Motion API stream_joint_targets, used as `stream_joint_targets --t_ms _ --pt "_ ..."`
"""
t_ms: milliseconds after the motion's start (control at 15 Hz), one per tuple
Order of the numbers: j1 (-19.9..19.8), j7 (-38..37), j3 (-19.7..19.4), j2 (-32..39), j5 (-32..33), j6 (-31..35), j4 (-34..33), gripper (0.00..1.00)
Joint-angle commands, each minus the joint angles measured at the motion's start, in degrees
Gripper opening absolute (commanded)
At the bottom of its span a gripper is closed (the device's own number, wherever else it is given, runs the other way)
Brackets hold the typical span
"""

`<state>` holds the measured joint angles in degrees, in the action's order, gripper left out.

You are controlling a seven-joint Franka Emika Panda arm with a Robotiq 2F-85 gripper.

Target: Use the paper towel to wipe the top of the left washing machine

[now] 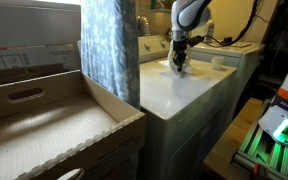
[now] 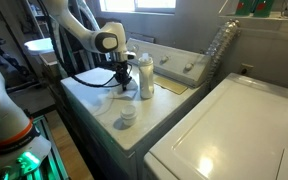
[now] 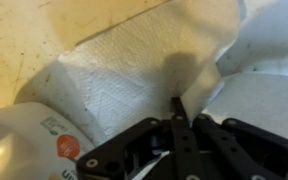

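Note:
The paper towel (image 3: 134, 60) is a white embossed sheet lying crumpled on the flat white top of the left washing machine (image 3: 269, 110). In the wrist view my gripper (image 3: 179, 102) has its black fingers pinched together on a raised fold of the towel. In both exterior views the gripper (image 1: 178, 62) (image 2: 120, 82) points straight down onto the machine's top (image 1: 189, 95) (image 2: 89, 105), near the back. The towel shows there only as a small white patch under the fingers (image 2: 117, 94).
A white detergent bottle (image 2: 145, 75) (image 3: 29, 150) stands right beside the gripper. A small white cup (image 2: 128, 116) sits nearer the front edge. A second washing machine (image 2: 234, 130) adjoins. A large cardboard box (image 1: 44, 120) and a curtain (image 1: 109, 50) flank the machine.

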<state>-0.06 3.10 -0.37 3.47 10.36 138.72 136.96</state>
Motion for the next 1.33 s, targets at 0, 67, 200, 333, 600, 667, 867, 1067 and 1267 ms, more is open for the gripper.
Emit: stream_joint_targets --t_ms 0,67,200,333,600,667,867,1067,1267 --pt "0.0 -12.9 -2.1 0.3 13.5 2.3 1.2 0.00" --pt "0.2 -15.1 -2.3 0.2 16.2 0.3 1.0 0.00" --pt "0.2 -12.9 -1.7 0.1 15.9 -2.1 1.4 0.00" --pt "0.2 -8.6 -1.1 -0.1 13.5 -3.5 1.8 0.00" --pt "0.3 4.9 0.2 -0.9 8.1 -5.8 2.3 0.00" --pt "0.3 8.5 0.6 -0.9 5.8 -6.4 2.2 0.00" --pt "0.6 17.4 1.5 -1.3 0.1 -8.7 1.8 0.00" --pt "0.7 22.0 2.2 -1.9 -6.3 -6.0 2.1 0.00" --pt "0.5 28.5 2.8 -2.7 -16.9 -4.1 2.4 0.00"
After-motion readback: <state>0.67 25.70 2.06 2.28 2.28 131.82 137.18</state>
